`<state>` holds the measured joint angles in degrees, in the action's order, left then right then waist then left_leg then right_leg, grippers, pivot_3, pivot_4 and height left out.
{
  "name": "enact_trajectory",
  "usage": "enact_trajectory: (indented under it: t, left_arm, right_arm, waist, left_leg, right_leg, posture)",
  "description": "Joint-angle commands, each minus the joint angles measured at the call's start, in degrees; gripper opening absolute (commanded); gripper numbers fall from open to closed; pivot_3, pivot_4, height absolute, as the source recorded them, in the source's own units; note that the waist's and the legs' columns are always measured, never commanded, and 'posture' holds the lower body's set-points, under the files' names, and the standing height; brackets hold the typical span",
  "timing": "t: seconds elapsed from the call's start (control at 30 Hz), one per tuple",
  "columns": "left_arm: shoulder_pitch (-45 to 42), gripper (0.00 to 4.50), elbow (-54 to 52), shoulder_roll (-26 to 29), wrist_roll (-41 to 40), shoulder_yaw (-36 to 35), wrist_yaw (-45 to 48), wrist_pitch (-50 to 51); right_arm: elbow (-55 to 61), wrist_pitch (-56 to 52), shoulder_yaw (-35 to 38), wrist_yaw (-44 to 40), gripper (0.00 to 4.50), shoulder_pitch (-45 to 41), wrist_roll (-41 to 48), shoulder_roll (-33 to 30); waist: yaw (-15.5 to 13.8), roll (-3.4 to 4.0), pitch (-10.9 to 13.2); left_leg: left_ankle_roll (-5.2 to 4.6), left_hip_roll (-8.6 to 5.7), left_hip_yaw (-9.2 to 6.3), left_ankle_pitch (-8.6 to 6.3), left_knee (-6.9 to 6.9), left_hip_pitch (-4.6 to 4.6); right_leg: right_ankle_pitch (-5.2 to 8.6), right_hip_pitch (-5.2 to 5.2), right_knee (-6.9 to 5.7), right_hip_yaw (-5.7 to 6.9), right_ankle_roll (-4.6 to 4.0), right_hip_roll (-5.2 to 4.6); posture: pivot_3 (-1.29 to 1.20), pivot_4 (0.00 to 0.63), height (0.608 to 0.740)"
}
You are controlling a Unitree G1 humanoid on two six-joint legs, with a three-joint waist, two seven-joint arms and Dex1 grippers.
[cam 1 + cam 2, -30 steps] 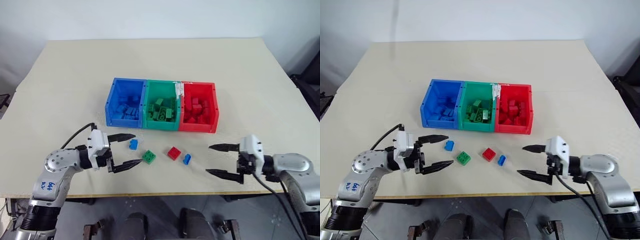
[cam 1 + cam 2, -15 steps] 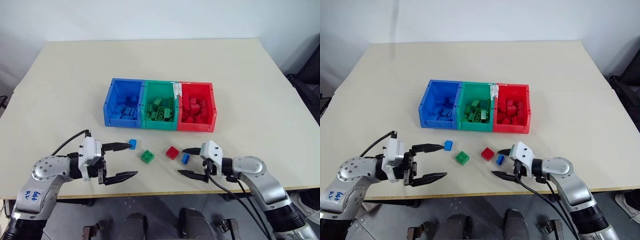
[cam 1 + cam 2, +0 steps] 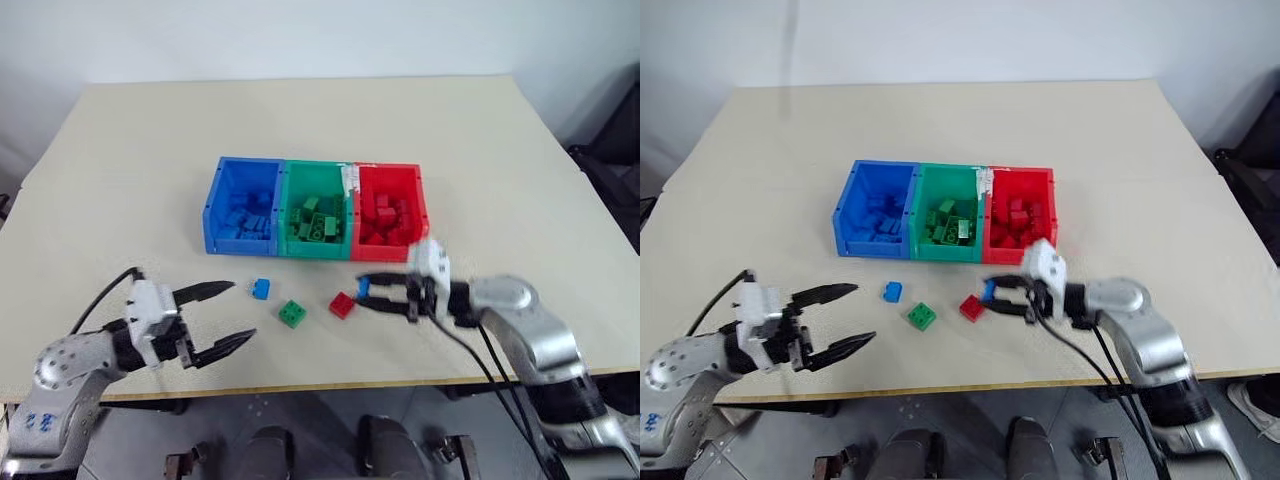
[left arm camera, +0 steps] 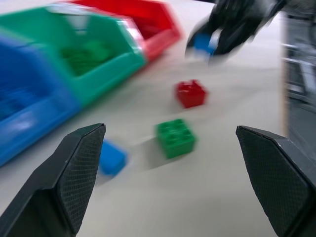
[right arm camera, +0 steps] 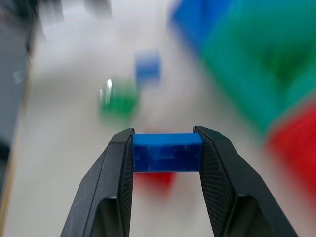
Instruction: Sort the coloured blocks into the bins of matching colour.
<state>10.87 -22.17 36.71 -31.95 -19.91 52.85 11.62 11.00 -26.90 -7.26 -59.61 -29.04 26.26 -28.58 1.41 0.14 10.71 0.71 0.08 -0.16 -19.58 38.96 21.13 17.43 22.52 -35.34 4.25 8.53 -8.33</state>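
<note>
Three joined bins stand mid-table: blue, green and red, each holding blocks of its own colour. My right gripper is shut on a small blue block and holds it just above the table in front of the red bin. Below it on the table lie a red block, a green block and another blue block. My left gripper stands open near the table's front left, apart from these blocks, with nothing between its fingers.
The beige table stretches wide behind the bins. Its front edge runs just below both grippers. A dark object stands beyond the table's right edge.
My right gripper swung left to the small blue block, shut on it and lifted it off the table. My left gripper drew back to the left, still open.
</note>
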Motion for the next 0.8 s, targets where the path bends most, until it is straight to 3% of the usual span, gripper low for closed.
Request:
enact_trajectory:
  t: [0.03, 0.23, 0.4, 0.53, 0.7, 0.8]
  left_arm:
    - [4.9, 4.5, -2.8, -0.9, -1.2, -5.4, -1.4, -1.5]
    - [13.5, 4.5, -4.0, -3.4, -0.8, -11.8, -3.1, -3.8]
    - [16.6, 4.5, -7.6, -5.5, -0.7, -13.0, -5.3, -4.5]
    - [17.4, 4.5, -9.2, -5.8, -0.7, -13.1, -6.4, -4.3]
    - [15.2, 4.5, -8.7, -4.0, -0.9, -12.3, -6.4, -3.7]
    - [13.4, 4.5, -7.9, -3.0, -0.8, -11.3, -6.0, -3.4]
  right_arm:
    - [-1.0, -4.3, -3.3, 3.3, 1.44, -7.5, 1.3, 6.1]
    - [-23.5, 2.3, -10.1, 12.4, 1.44, -26.6, -9.2, 24.9]
    - [-43.0, 11.9, -11.1, 19.6, 1.44, -35.7, -17.9, 31.8]
    - [-49.0, 16.2, -9.7, 18.8, 2.75, -38.2, -19.1, 33.1]
    - [-46.4, 19.6, -7.6, 14.9, 4.42, -36.3, -18.8, 29.1]
    - [-41.2, 20.8, -5.8, 11.7, 4.47, -32.9, -17.2, 25.8]
  waist:
    - [0.2, 0.0, 0.0]
    - [0.5, 0.01, 0.0]
    - [0.3, -0.14, -0.1]
    - [0.5, -0.18, -0.1]
    - [1.2, -0.16, -0.1]
    - [1.0, -0.16, -0.1]
  left_leg:
    - [0.03, 0.0, -0.05, -0.02, 0.0, 0.01]
    - [0.05, -0.07, -0.07, -0.04, 0.0, 0.07]
    - [-0.03, -0.2, -0.29, -0.11, -0.01, 0.15]
    - [-0.12, -0.25, -0.33, -0.22, -0.01, 0.17]
    - [-0.03, -0.2, -0.27, -0.28, -0.13, 0.17]
    - [-0.02, -0.19, -0.27, -0.28, -0.11, 0.18]
  right_leg:
    - [0.02, 0.02, -0.02, 0.01, -0.03, 0.0]
    - [0.07, 0.22, -0.23, -0.09, -0.12, -0.03]
    - [0.1, 0.22, -0.31, -0.05, -0.22, -0.19]
    - [0.09, 0.21, -0.27, -0.05, -0.24, -0.23]
    - [0.14, 0.29, -0.26, 0.02, -0.33, -0.09]
    - [0.14, 0.27, -0.25, 0.07, -0.33, -0.08]
  posture:
    - [0.0, 0.15, 0.74]
    - [0.0, 0.15, 0.74]
    - [0.0, 0.15, 0.74]
    - [0.0, 0.15, 0.74]
    - [0.0, 0.15, 0.74]
    - [0.0, 0.15, 0.74]
